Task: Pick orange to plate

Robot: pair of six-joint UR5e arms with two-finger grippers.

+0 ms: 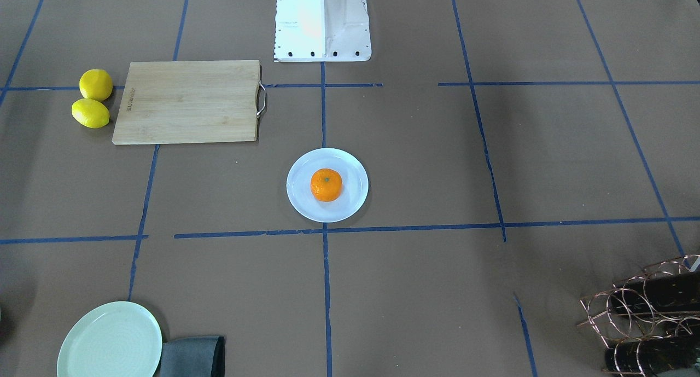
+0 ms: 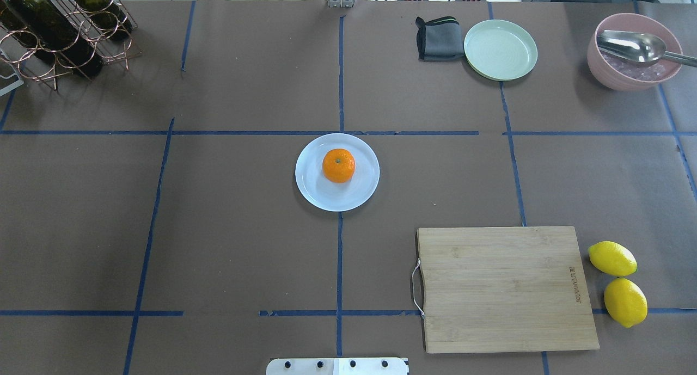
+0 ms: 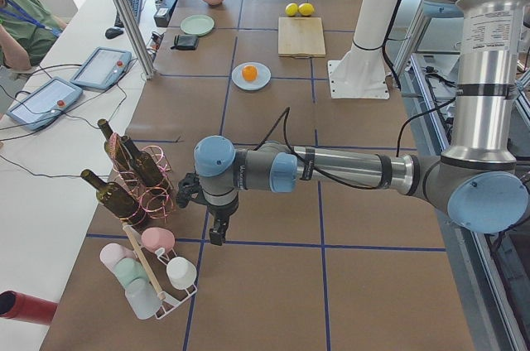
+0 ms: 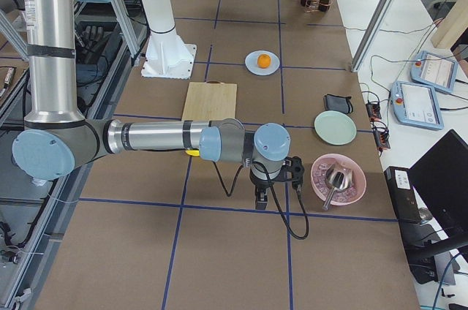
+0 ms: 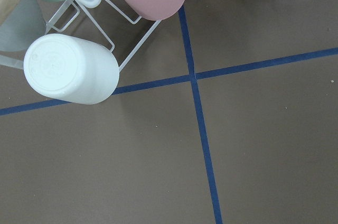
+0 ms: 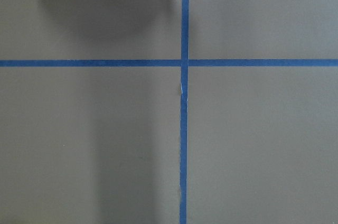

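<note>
The orange (image 2: 338, 165) rests in the middle of the pale bluish-white plate (image 2: 315, 194) at the table's centre; the front-facing view shows the same orange (image 1: 326, 185) on the plate (image 1: 299, 201). Nothing touches either. Neither arm shows in the overhead or front-facing views. The left gripper (image 3: 217, 235) hangs over the table's left end beside the cup rack, far from the plate. Over the right end, next to the pink bowl, hangs the right gripper (image 4: 260, 200). Only the side views show them, so I cannot tell whether they are open or shut.
A wooden cutting board (image 2: 503, 288) lies on the right near the robot's base, with two lemons (image 2: 618, 282) beside it. A pale green plate (image 2: 500, 49), grey cloth (image 2: 438, 38) and pink bowl with spoon (image 2: 634, 51) stand far right. A bottle rack (image 2: 60, 26) stands far left.
</note>
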